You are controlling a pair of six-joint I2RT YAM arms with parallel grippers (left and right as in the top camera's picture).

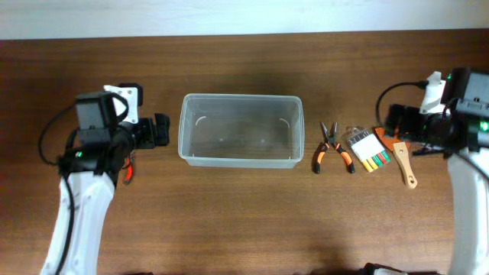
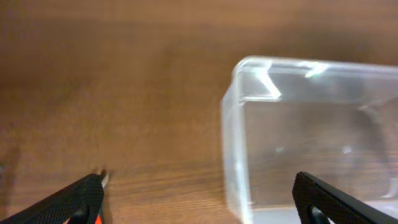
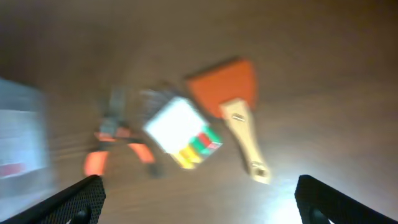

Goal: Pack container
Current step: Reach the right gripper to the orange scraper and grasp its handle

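The container [image 1: 238, 97] stood empty at table centre, between both arms and reachable by either. My left gripper [image 1: 163, 130] sat spread and empty just beside its end wall. My right gripper [image 1: 387, 122], likewise spread and empty, hung near the scraper [image 1: 403, 159] and pliers [image 1: 330, 147], presumably for pickup.

The container [image 1: 239, 131] stands open-topped; pliers [image 1: 332, 150], a pack of small coloured-handled tools and scraper [image 1: 399, 157] crowd its right side.
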